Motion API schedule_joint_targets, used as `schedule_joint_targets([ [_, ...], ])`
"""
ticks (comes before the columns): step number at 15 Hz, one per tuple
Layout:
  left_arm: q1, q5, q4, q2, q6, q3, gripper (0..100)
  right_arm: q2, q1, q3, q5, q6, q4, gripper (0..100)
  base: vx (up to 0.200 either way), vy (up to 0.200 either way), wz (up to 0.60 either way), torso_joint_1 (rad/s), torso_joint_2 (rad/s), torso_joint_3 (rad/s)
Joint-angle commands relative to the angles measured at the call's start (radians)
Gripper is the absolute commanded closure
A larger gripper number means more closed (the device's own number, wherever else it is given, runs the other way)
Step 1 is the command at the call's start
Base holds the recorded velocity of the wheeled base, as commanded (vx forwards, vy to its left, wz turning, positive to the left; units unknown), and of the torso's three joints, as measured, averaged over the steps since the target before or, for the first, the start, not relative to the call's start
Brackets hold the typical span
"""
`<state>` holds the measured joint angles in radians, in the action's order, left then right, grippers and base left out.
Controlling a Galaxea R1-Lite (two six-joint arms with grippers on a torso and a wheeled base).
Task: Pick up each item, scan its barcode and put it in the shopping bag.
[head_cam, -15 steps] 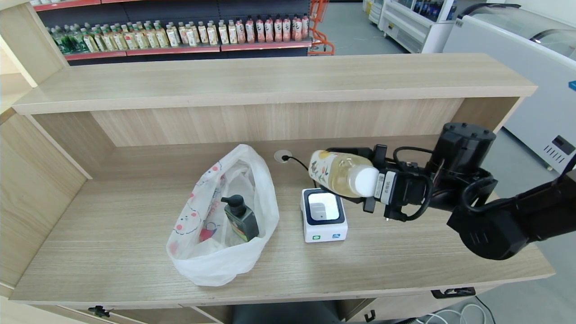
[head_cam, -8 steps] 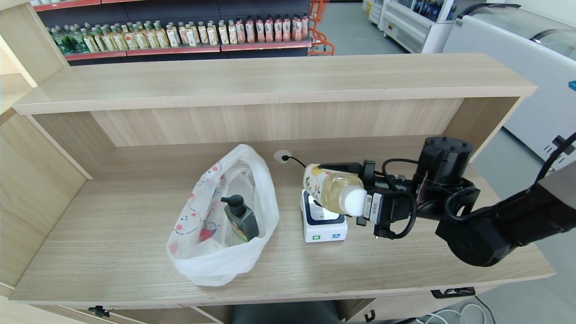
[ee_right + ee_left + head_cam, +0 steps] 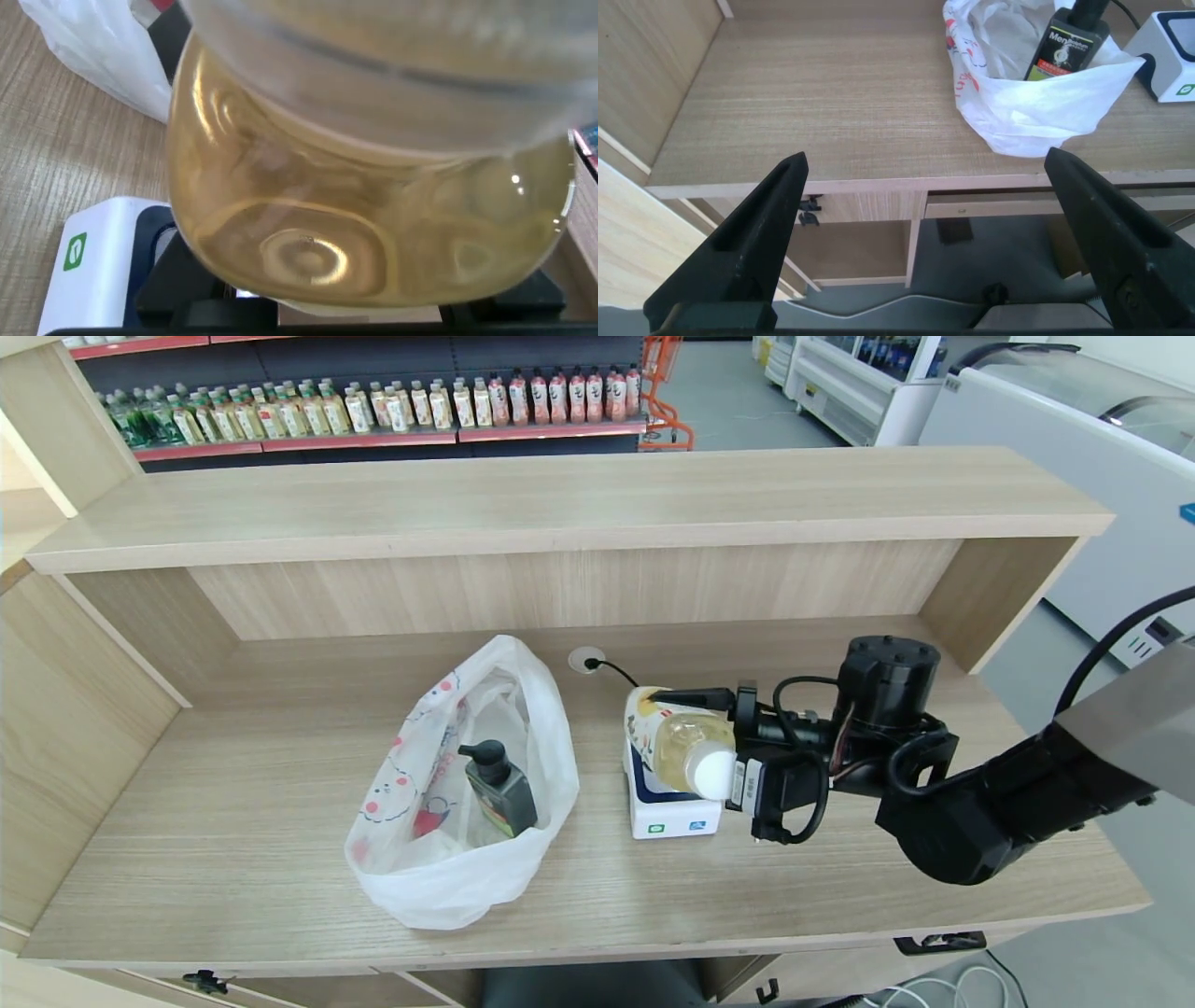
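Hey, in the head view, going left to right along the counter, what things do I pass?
Bag → cable hole → scanner → right arm. The bottle is over the scanner, so it is left out of the order.

The tabletop is pale wood-grain board, matt and smooth. The shopping bag is thin, crinkled, half-clear white plastic with a faint sheen. The bottle is clear glossy plastic with a smooth white cap. The pump bottle is dark plastic. The scanner has a smooth white plastic shell. The left tool looks matt black.
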<state>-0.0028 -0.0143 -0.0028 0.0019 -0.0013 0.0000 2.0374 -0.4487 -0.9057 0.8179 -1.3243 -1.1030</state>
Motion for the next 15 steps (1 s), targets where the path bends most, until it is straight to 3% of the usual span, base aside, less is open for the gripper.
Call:
schedule_joint_targets([
  [1, 0.000, -0.001, 0.000, 0.000, 0.000, 0.000, 0, 0.018, 0.002, 0.004, -0.003, -0.007, 0.000, 100, 0.000, 0.000, 0.00, 0.000, 0.00, 0.000],
  [15, 0.000, 0.000, 0.000, 0.000, 0.000, 0.000, 0, 0.067, 0.036, 0.008, -0.003, -0.015, -0.006, 100, 0.000, 0.000, 0.00, 0.000, 0.00, 0.000],
])
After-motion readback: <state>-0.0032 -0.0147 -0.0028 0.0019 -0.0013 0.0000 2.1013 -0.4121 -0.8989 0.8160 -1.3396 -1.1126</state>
